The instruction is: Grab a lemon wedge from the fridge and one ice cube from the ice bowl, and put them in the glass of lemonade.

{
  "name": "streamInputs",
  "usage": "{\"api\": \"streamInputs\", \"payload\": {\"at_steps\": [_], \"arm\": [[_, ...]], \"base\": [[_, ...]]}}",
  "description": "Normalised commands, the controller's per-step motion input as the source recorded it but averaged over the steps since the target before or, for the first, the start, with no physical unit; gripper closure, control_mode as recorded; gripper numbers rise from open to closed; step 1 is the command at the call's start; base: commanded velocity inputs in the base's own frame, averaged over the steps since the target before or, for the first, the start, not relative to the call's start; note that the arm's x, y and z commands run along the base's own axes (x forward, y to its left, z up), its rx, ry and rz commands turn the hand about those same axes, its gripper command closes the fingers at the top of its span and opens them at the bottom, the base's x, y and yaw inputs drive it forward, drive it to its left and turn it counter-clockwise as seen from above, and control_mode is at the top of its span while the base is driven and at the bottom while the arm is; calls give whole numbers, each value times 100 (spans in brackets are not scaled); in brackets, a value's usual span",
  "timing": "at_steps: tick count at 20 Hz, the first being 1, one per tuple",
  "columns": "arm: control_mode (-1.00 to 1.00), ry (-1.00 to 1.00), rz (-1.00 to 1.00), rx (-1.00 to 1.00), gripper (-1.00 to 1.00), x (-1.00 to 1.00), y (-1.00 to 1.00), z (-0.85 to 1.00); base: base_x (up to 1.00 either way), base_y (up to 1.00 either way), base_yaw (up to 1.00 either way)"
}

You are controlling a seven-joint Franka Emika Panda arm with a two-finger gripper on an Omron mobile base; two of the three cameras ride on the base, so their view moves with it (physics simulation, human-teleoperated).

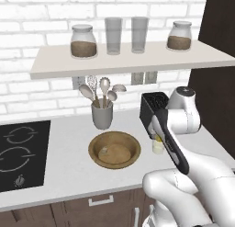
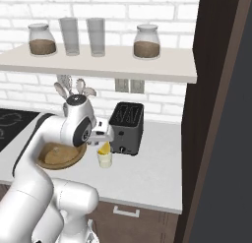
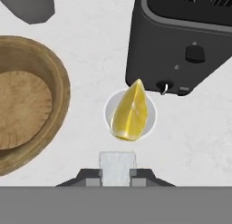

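The lemon wedge [image 3: 130, 112] lies across the mouth of the glass of lemonade [image 3: 152, 114], which stands on the white counter in front of the toaster. My gripper [image 3: 117, 174] hangs just above the glass, a little to its near side, shut on a pale ice cube [image 3: 117, 165]. From the base views the glass [image 2: 104, 161] with the yellow wedge [image 2: 104, 148] sits right under the hand [image 2: 102, 135]. The wooden ice bowl [image 1: 94, 148] is to the left of the glass [image 1: 158, 147]. The dark fridge [image 2: 216, 114] rises on the right.
A black toaster [image 2: 127, 128] stands close behind the glass. A grey utensil cup [image 1: 102, 115] is behind the bowl, and the cooktop [image 1: 23, 152] lies at far left. A shelf [image 1: 128, 58] above carries two jars and two tall glasses.
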Motion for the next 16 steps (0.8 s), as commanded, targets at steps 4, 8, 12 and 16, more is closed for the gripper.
{"api": "streamInputs", "payload": {"at_steps": [4,8,12,16], "arm": [[-100,5,0,0,100,44,0,0],[-100,10,0,0,100,36,-5,-1],[-100,12,0,0,100,1,-9,-4],[-100,14,0,0,100,6,-12,0]], "base": [[0,0,0],[0,0,0],[0,0,0],[0,0,0]]}}
